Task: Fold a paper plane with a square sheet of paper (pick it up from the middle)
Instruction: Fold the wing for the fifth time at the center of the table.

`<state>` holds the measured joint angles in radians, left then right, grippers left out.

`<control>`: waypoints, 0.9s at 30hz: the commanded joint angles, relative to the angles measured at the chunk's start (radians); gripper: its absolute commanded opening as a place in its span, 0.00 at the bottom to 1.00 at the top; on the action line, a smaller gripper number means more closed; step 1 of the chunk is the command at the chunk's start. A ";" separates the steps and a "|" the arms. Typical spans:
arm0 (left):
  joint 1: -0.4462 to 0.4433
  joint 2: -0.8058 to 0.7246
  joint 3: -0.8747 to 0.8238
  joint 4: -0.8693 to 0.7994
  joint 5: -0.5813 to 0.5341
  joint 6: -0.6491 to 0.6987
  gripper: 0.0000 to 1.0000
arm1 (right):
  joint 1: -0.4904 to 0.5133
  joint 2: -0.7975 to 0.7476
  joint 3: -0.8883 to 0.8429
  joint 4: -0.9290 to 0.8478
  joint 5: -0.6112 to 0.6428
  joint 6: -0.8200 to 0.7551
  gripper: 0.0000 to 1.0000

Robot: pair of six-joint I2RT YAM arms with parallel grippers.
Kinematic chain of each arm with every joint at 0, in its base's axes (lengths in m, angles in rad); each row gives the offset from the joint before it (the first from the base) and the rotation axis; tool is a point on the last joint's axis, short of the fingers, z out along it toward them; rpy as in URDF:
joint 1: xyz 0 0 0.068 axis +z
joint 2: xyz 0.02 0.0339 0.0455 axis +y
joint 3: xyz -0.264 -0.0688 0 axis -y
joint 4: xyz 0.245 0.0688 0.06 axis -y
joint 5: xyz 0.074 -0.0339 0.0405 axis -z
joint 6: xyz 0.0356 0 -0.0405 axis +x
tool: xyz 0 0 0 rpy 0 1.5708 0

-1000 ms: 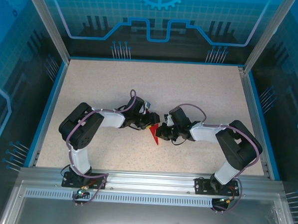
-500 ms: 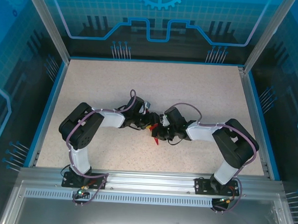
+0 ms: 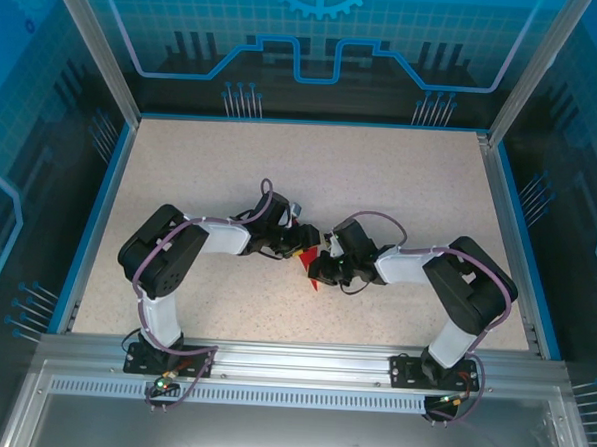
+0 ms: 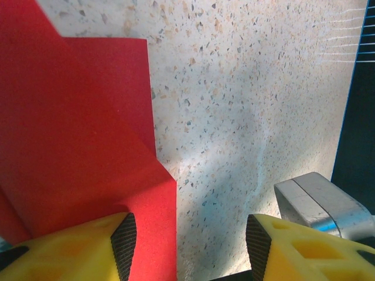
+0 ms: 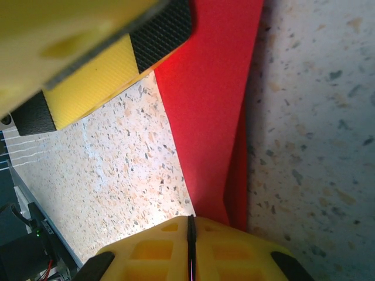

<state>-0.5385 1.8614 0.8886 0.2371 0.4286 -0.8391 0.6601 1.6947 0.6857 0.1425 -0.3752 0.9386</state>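
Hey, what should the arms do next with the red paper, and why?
Probably draw the right gripper along the fold to sharpen the crease: its closed tips press on the paper at its folded edge, while the open left gripper has one finger over it.

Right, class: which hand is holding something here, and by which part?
Neither: the right hand only presses on the folded red paper at its tapered end, fingers shut. The left hand is open and grips nothing.
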 commanded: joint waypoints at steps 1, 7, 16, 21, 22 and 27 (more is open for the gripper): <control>0.005 0.048 0.003 -0.063 -0.014 0.011 0.56 | -0.013 -0.006 -0.028 -0.071 0.021 -0.020 0.09; 0.005 0.053 0.004 -0.062 -0.016 0.010 0.56 | -0.015 -0.002 -0.027 -0.145 0.046 -0.042 0.09; 0.005 0.058 0.005 -0.066 -0.015 0.011 0.56 | -0.017 -0.035 -0.026 -0.138 0.016 -0.029 0.08; 0.006 0.059 0.004 -0.062 -0.014 0.009 0.56 | -0.014 -0.087 0.008 -0.123 -0.046 -0.042 0.09; 0.005 0.060 0.005 -0.063 -0.013 0.011 0.56 | -0.012 -0.093 0.014 -0.123 -0.052 -0.041 0.09; 0.005 0.062 0.009 -0.063 -0.010 0.008 0.56 | 0.007 -0.071 0.060 -0.156 -0.070 -0.063 0.10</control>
<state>-0.5354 1.8668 0.8951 0.2295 0.4400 -0.8391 0.6559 1.6211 0.7094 0.0319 -0.4057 0.9009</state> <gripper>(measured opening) 0.557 0.102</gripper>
